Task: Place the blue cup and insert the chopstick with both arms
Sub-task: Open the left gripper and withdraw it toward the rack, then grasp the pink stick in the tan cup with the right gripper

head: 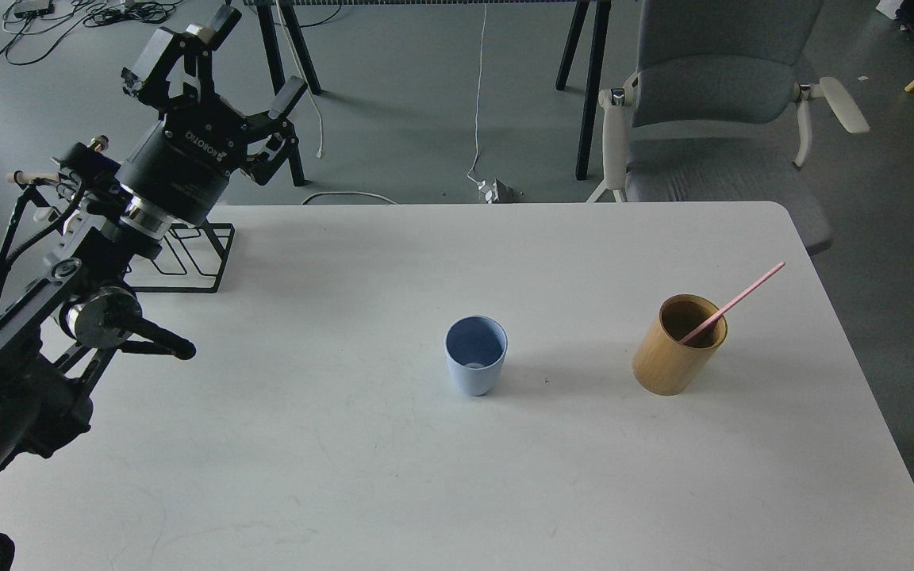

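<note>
The blue cup [475, 366] stands upright and empty near the middle of the white table [346, 476]. A bamboo holder [677, 344] stands to its right with one pink chopstick [735, 301] leaning out of it toward the upper right. My left gripper [255, 49] is raised at the far left, above the table's back left corner, open and empty, well away from the cup. My right arm and gripper are out of view.
A black wire rack [187, 258] sits at the table's back left, under my left arm. A grey office chair [715, 103] stands behind the table's back right. Black table legs and cables are on the floor beyond.
</note>
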Action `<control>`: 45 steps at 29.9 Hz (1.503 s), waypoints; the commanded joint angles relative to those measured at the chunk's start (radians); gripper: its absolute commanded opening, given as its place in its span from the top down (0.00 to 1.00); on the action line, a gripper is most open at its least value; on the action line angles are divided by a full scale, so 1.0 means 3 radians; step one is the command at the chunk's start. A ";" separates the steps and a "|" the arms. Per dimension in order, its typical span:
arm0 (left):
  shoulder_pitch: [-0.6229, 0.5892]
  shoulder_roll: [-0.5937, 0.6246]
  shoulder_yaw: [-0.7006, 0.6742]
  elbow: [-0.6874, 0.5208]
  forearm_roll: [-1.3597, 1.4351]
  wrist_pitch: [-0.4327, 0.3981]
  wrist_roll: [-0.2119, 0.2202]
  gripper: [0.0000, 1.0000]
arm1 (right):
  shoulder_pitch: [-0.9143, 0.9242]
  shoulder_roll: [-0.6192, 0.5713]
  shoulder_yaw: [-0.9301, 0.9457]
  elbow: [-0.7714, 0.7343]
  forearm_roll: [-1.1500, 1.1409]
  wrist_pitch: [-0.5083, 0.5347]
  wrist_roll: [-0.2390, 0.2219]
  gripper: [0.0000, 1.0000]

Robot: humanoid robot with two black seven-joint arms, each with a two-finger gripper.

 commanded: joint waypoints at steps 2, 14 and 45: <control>-0.0031 0.0009 -0.0008 0.0018 -0.0053 -0.0002 0.0000 0.05 | -0.0327 0.0052 -0.0088 -0.0016 -0.0299 -0.0014 0.0000 0.05; -0.0221 -0.0052 0.0104 0.0177 -0.0038 -0.0002 0.0000 0.05 | -0.0696 0.0880 -0.0190 -0.0916 -0.0821 -0.0014 0.0000 0.06; -0.0154 -0.0221 0.0104 0.0238 -0.0023 -0.0002 0.0000 0.04 | -0.0665 0.1392 -0.0497 -0.1254 -0.0974 -0.0014 0.0000 0.67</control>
